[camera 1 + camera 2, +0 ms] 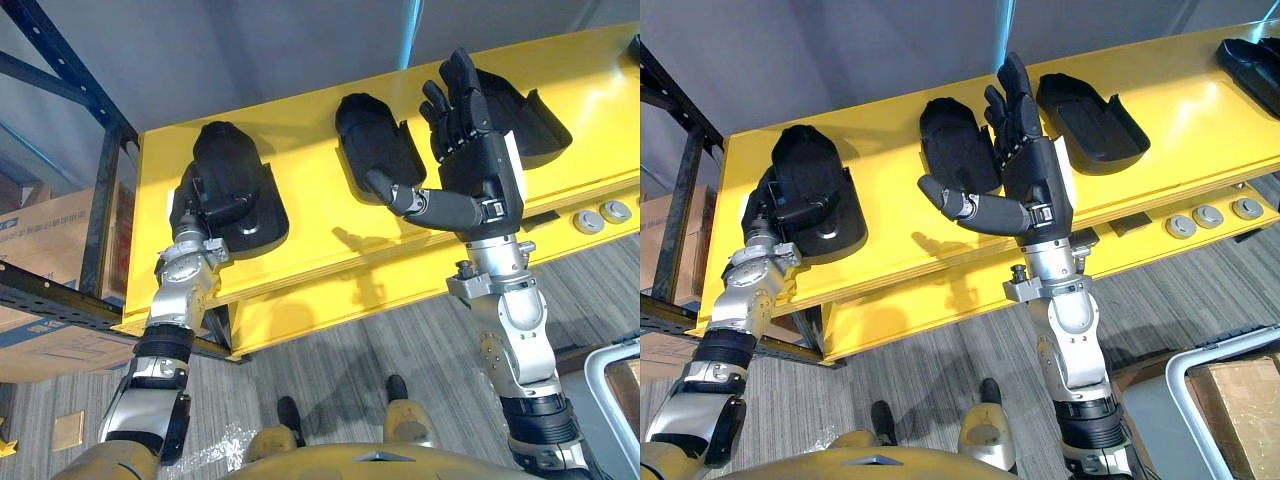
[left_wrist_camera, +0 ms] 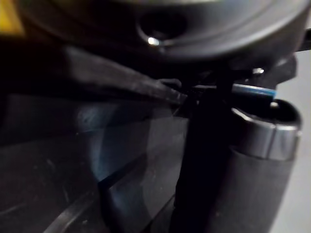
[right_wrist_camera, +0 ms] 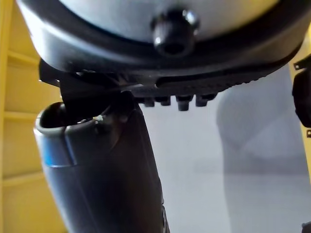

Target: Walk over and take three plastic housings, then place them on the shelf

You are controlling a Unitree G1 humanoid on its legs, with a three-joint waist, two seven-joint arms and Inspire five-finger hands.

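Nearest the lens: right hand [image 1: 1035, 172], raised over the yellow bench [image 1: 890, 212], fingers straight, thumb splayed wide, holding nothing. Further out, left hand [image 1: 770, 210] opening at the near end of the left housing [image 1: 810, 160], thumb still across its top, fingers loose at its outer edge. Housing apparently resting flat on the bench.

Two more close by: middle housing [image 1: 955, 145] just beside the raised hand, third housing [image 1: 1090, 118] past it.

Probably the release of a housing just set down. To do it well:
- Open the fingers fully before withdrawing — smooth, curved plastic, likely slippery.
- Draw the left hand clear, leaving the housing on the bench rather than dragging it toward the edge.
- Lower the right hand onto the middle housing from above, thumb on one wall and fingers on the other — no sideways sweep into a neighbour.
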